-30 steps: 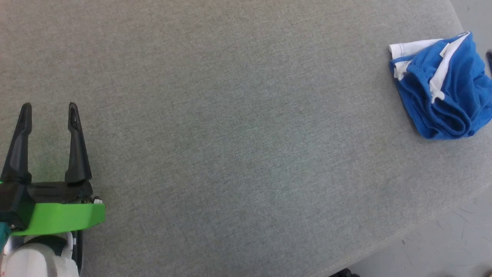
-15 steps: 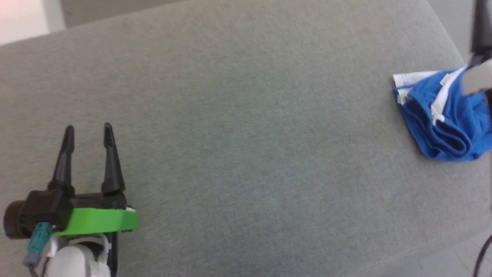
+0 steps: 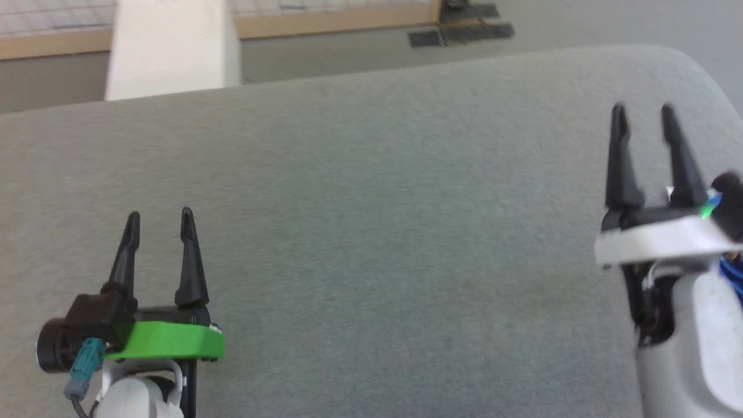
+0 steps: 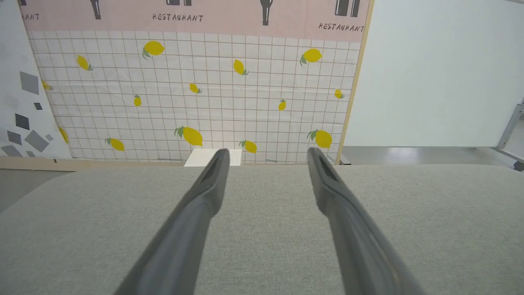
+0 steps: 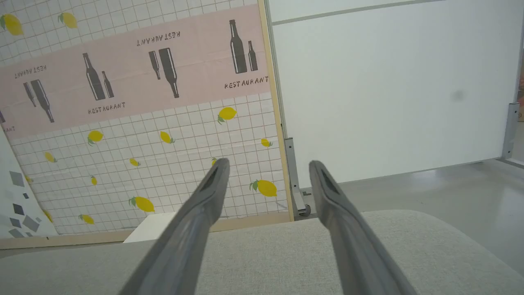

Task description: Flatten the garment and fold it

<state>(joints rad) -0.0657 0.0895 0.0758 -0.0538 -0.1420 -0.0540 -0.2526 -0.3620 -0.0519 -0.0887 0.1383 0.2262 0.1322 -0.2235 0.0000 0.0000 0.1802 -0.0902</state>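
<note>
The garment is almost wholly hidden: a sliver of bright blue fabric (image 3: 732, 274) peeks out behind my right wrist at the right edge of the head view. My right gripper (image 3: 643, 108) hovers above the grey fabric table (image 3: 371, 203), fingers pointing to the far edge, open and holding nothing. My left gripper (image 3: 160, 213) stands at the lower left, also open and empty, far from the blue fabric. Both wrist views look along spread fingers, left gripper (image 4: 267, 151) and right gripper (image 5: 269, 162), over bare grey cloth toward the wall.
The table's rounded far right corner (image 3: 696, 64) lies just beyond my right gripper. Past the far edge stand a white block (image 3: 171, 46), a lemon-print wall panel (image 4: 192, 90) and a plain white panel (image 5: 389, 90) on a metal foot.
The head camera has tilted up, bringing the far table edge and floor into view. My right arm has come in over the garment and now covers most of it. Both grippers stay open.
</note>
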